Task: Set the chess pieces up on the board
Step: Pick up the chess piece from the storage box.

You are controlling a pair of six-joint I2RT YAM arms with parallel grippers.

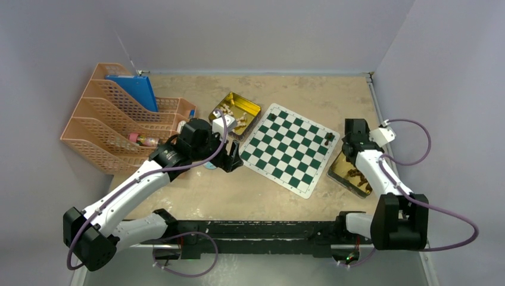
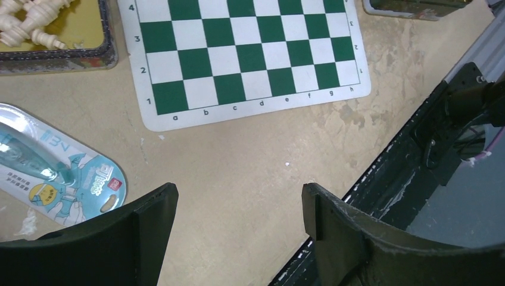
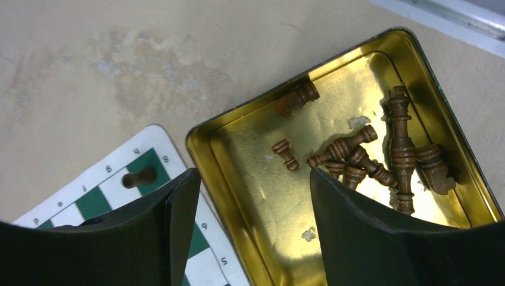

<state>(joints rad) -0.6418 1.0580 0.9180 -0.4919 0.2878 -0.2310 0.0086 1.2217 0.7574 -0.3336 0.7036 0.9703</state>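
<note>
Dark-brown chess pieces (image 3: 357,158) loose in gold tin (image 3: 238,149) just beside board (image 1: 290,149), pieces on board (near right and top-left corners); right gripper (image 3: 250,185) apart above tin, left gripper (image 2: 238,196) apart over counter (image 2: 250,155), both empty

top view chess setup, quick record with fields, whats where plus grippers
board: green-and-white checked chess mat, dark brown wooden pieces near two corners
right tin: gold rectangular metal tin, dark brown pieces lying inside
left tin: matching gold tin, pale beige pieces
left gripper: open, empty
right gripper: open, empty, over right tin
</note>
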